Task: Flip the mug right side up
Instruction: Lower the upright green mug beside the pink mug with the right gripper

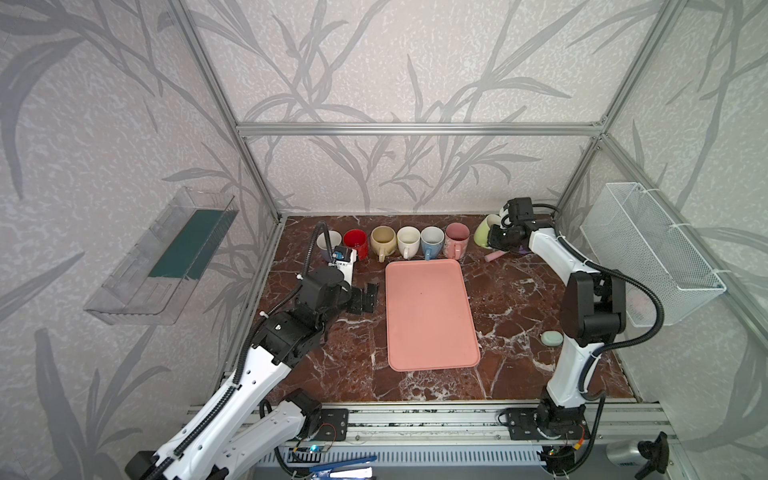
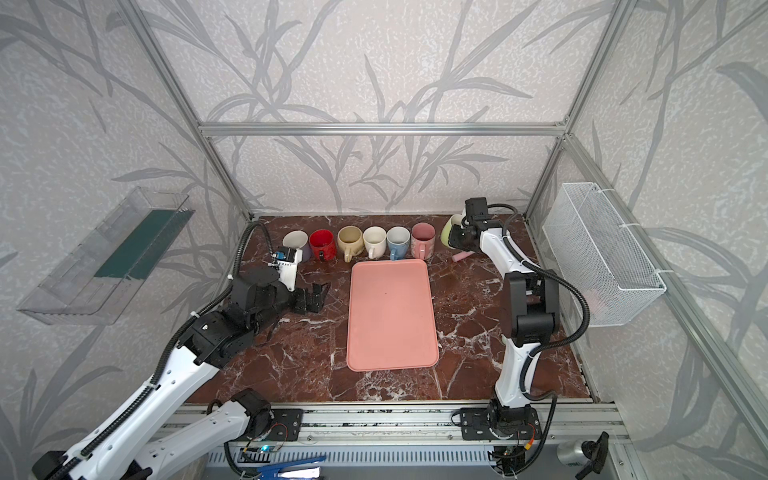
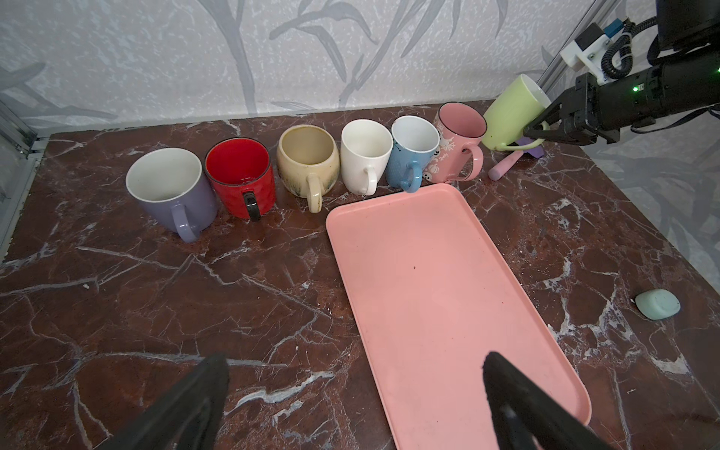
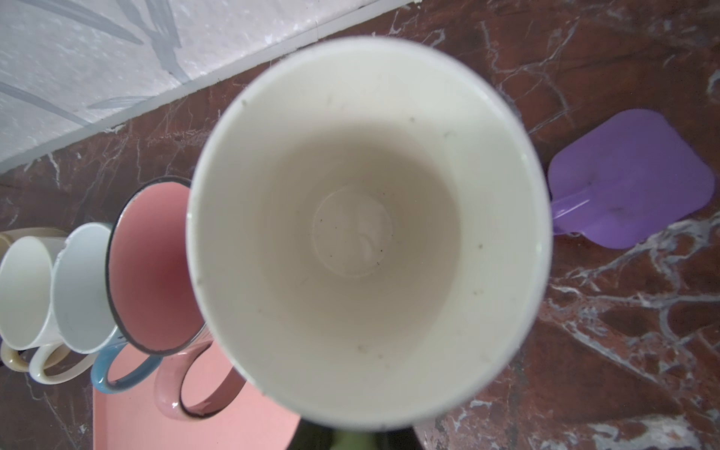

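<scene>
Green mug [image 1: 484, 235] is what I'm watching: it is at the back right corner of the table [image 1: 519, 299], tilted, its base low beside the pink mug [image 3: 456, 144] and its white mouth angled up and away from the row. I can't tell whether the base touches the marble. In the right wrist view its open mouth [image 4: 366, 226] faces the camera and fills most of the picture.

Going down in size, I see the pink tray [image 1: 430, 311] lying flat in the middle of the table with nothing on it. A wire basket [image 1: 648, 253] hangs on the right wall and a clear bin [image 1: 166, 266] on the left wall.

My right gripper [image 3: 537, 130] has its jaws nearly together, pinched on the green mug at its handle. My left gripper [image 1: 365, 297] hangs well above the table just left of the tray, jaws wide apart, holding nothing.

Along the back edge six mugs stand upright in a line, handles toward me: lavender mug [image 3: 171, 195], red mug [image 3: 239, 179], beige mug [image 3: 307, 159], white mug [image 3: 364, 156], blue mug [image 3: 409, 152], then the pink one.

A purple spatula [image 4: 631, 175] lies on the marble just beside the green mug. A small pale green block [image 1: 552, 338] sits near the right arm's upright link, well apart from the mugs.
</scene>
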You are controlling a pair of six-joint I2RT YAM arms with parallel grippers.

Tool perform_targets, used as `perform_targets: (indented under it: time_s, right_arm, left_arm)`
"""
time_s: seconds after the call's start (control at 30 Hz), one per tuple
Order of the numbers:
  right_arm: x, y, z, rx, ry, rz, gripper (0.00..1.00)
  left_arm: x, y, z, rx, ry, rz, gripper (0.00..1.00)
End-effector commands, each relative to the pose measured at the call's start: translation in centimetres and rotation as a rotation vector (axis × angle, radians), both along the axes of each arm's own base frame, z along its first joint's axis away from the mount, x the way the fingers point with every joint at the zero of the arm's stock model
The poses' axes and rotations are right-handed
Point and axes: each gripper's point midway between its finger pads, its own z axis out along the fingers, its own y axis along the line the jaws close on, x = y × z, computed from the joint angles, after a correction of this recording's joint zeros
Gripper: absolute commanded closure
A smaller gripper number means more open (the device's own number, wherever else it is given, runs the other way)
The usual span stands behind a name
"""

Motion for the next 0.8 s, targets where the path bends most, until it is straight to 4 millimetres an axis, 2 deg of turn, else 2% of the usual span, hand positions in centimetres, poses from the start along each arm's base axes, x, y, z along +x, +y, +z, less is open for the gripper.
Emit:
perform_targets:
  time_s: [0.0,0.33,0.77]
  right_arm:
    - [1.7,0.5,2.8,-0.053,-0.084,0.036,1.00]
    - [2.3,1.2,0.9,-0.204,-0.038,0.072,1.00]
    - [2.3,1.3,-1.9,-0.287,0.022,0.089,1.00]
  left_arm:
    - [0.1,0.5,-0.6,0.039,0.006,0.008,0.01]
    - [0.2,0.5,-0.6,0.047,0.005,0.012,0.01]
    - [0.3,0.6,-1.0,0.058,0.014,0.014,0.01]
